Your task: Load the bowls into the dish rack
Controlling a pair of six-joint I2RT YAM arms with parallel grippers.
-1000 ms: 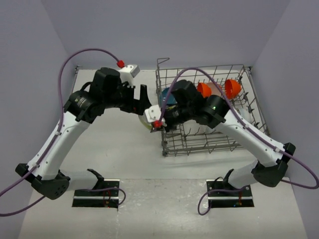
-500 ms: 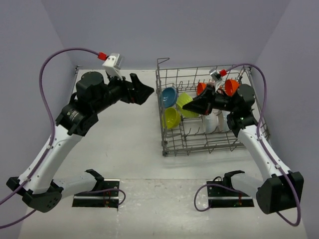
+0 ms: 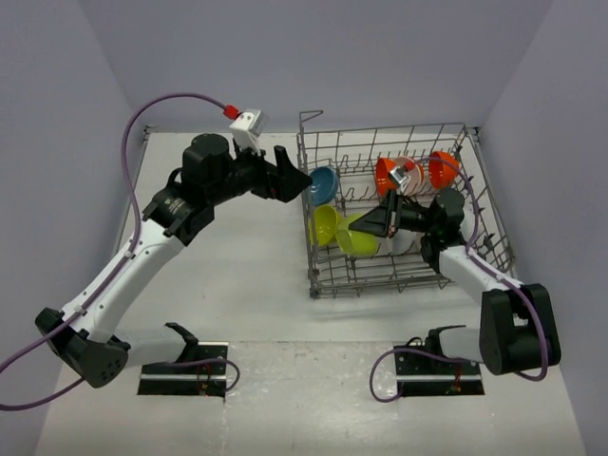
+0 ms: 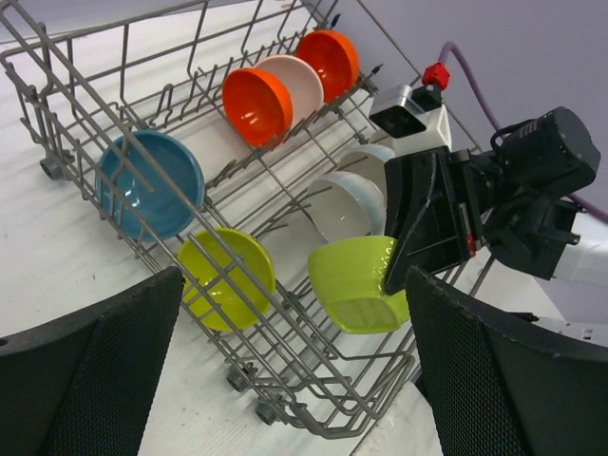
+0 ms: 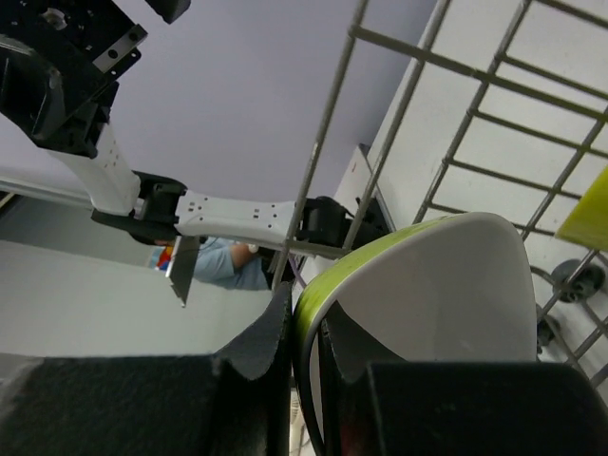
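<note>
On the right half of the desk (image 3: 237, 285), the dish rack (image 3: 375, 282) stood with a long side facing you. Nearest you inside it, toward the front-left, your right fingers (image 3: 380, 221) were pinched tight on the rim of a yellow-green bowl (image 4: 353, 285). The wrist view showed one finger on each side of the rim, with no gap. That bowl hung tipped low among the tines; couldn't tell if it rested on the wire. Just left of it, a second yellow-green bowl (image 4: 228, 277) stood on edge near the rack's left wall. Right of the held bowl, a white bowl (image 4: 347, 204) leaned between tines, and a second white bowl (image 4: 372, 157) sat just past it, partly hidden by your right wrist. Further back on the left, a blue bowl (image 4: 150, 182) stood on edge just inside the left wall. Your left fingers (image 3: 296, 179) hovered outside that wall, close beside the blue bowl, spread wide and gripping nothing. Along the far row, three more stood on edge, packed together: an orange bowl (image 4: 256, 104), a white-inside bowl (image 4: 296, 81) right behind it, then a second orange bowl (image 4: 328, 57) nearest the far right corner.
</note>
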